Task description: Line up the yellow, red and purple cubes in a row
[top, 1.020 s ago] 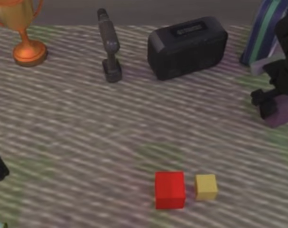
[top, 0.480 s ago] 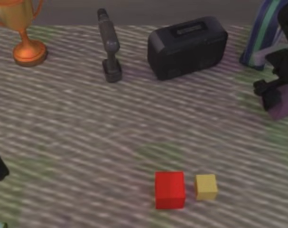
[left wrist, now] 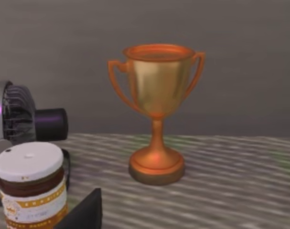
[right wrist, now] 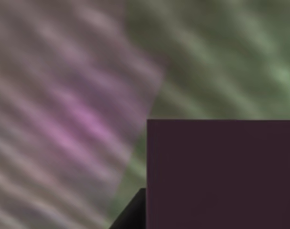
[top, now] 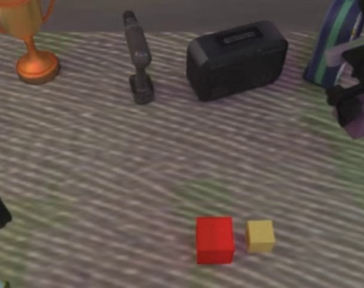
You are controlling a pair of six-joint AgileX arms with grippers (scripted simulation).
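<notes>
Right pincer (top: 357, 111) at far right edge of surface (top: 170, 168), clamped on purple cube (top: 363, 123), held aloft. Red cube (top: 214, 240) and yellow cube (top: 260, 236) side by side near centre, well apart from pincer. Left pincer parked at left edge; finger state cannot tell.

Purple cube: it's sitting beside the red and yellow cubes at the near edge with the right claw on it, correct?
Not there. The top view shows the purple cube at the table's far right, held by the right claw, well apart from the red cube and yellow cube.
</notes>
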